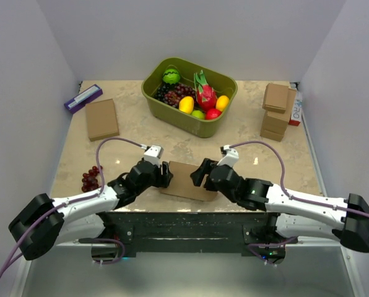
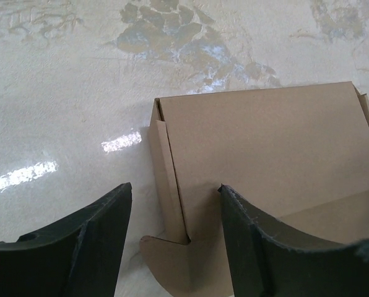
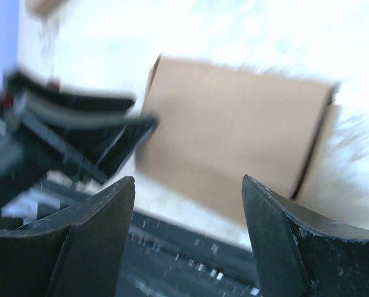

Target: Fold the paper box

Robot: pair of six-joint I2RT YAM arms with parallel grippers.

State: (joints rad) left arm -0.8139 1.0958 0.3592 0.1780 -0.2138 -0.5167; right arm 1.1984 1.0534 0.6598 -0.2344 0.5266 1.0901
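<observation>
The paper box (image 1: 186, 180) is a brown cardboard mailer lying closed near the table's front edge, between my two grippers. In the left wrist view the paper box (image 2: 265, 148) shows a side flap and a rounded tab sticking out at its near left corner. My left gripper (image 1: 166, 174) is open at the box's left end, its jaws astride that corner (image 2: 175, 204). My right gripper (image 1: 199, 172) is open at the box's right end. The blurred right wrist view shows the paper box (image 3: 234, 136) beyond the right gripper (image 3: 189, 185), with the left gripper (image 3: 79, 133) at the far side.
A green bin (image 1: 172, 108) of toy fruit stands at the back centre. A flat brown box (image 1: 102, 119) and a purple box (image 1: 83, 98) lie back left. Stacked small brown boxes (image 1: 275, 111) stand back right. Dark grapes (image 1: 91, 179) lie left of the left arm.
</observation>
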